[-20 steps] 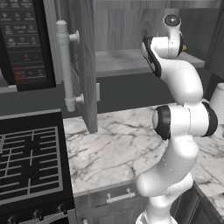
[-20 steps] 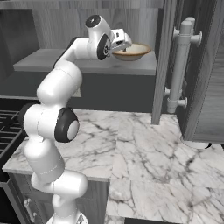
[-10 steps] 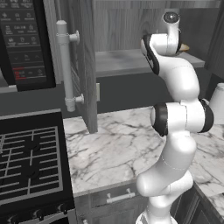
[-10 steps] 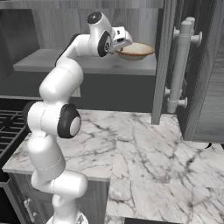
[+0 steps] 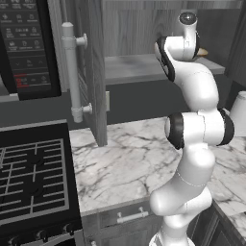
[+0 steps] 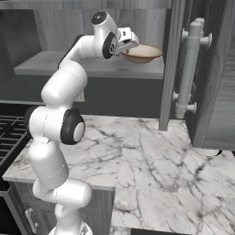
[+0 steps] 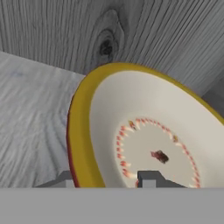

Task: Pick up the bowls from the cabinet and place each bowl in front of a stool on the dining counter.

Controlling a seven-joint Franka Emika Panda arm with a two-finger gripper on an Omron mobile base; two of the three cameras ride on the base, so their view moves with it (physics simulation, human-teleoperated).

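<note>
My gripper (image 6: 130, 44) is up inside the open cabinet (image 6: 92, 69), and my fingers are open around the near rim of the cream-tan bowl (image 6: 141, 53), one finger (image 7: 148, 178) inside the bowl (image 7: 148, 131) and the other outside its yellowish-brown rim. The bowl sits on the cabinet's grey wood-grain shelf (image 7: 30, 109), close to the cabinet's back wall, level and not yet in my grip. Below the cabinet lies the marble worktop (image 6: 151, 160).
</note>
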